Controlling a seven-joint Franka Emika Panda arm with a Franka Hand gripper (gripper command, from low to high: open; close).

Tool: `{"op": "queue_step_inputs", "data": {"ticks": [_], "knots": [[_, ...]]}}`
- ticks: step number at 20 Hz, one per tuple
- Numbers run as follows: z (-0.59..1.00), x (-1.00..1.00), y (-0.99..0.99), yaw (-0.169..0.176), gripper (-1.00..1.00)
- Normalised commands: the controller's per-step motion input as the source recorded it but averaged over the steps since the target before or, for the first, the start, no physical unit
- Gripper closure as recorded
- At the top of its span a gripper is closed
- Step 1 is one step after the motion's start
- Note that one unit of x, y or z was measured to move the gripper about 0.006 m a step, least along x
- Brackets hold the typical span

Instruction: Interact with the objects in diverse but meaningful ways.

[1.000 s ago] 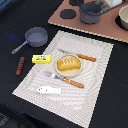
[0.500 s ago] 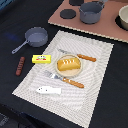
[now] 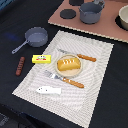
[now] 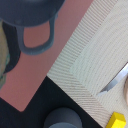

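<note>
I cannot tell my gripper's opening or load. The striped placemat (image 3: 95, 55) carries the bread loaf (image 3: 68, 63) on a plate, between the fork (image 3: 64, 79) and knife (image 3: 76, 55). The saucepan (image 3: 34, 38) sits off the mat; butter block (image 3: 41, 59), fish (image 3: 48, 90), sausage (image 3: 20, 65) lie nearby.

bread loaf (image 3: 68, 64) on plate (image 3: 59, 71), mid-placemat (image 3: 97, 65) | fork (image 3: 64, 79) nearside, knife (image 3: 76, 55) farside | saucepan (image 3: 35, 38), sausage (image 3: 20, 65) off the mat, exterior view's left
</note>
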Motion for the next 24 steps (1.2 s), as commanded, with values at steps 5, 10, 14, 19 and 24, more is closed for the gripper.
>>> {"op": "queue_step_inputs", "data": {"ticks": [5,10,14,19,24], "knots": [[-0.16,-0.8,-0.43,-0.037,-1.0],[-0.19,-0.79,-0.44,-0.041,-1.0],[-0.11,-0.76,-0.46,-0.042,-1.0],[-0.03,-0.69,-0.46,-0.061,-1.0],[-0.05,-0.73,-0.46,-0.051,-1.0]]}}
